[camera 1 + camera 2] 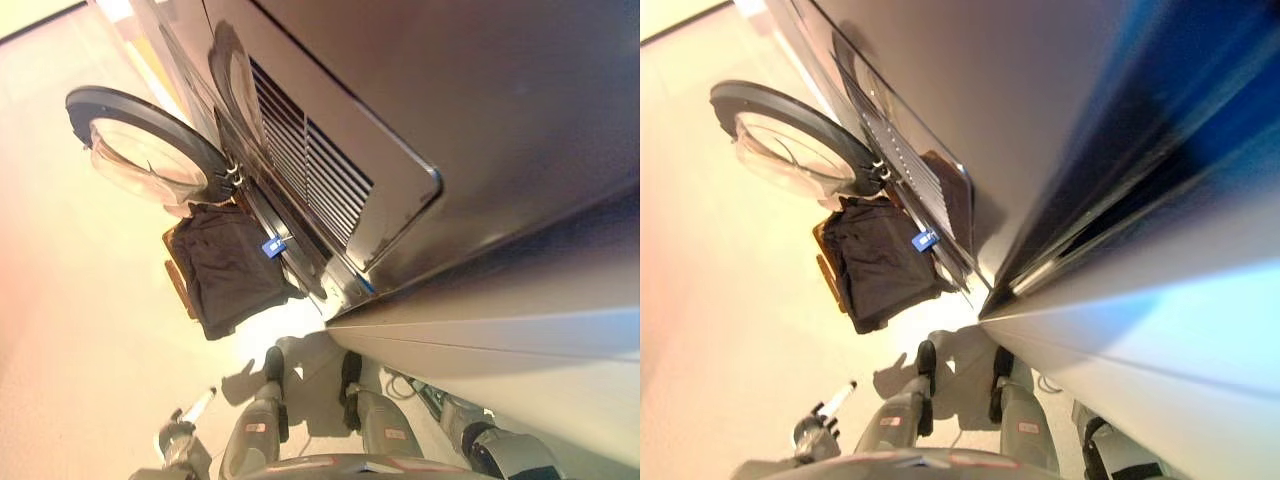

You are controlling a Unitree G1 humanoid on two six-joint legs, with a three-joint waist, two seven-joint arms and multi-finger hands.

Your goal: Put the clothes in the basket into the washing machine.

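Pale floor (70, 300) fills the left of your view; the washing machine (400, 130) stands along the right, its round door (150, 150) swung open toward the left; the basket (182, 280) sits on the floor just beside the machine, below the door; dark clothes (232, 265) lie heaped in it; your left hand (183, 428) shows near the bottom edge, apart from the basket, fingers relaxed, holding nothing; your right hand shows near the bottom right edge.
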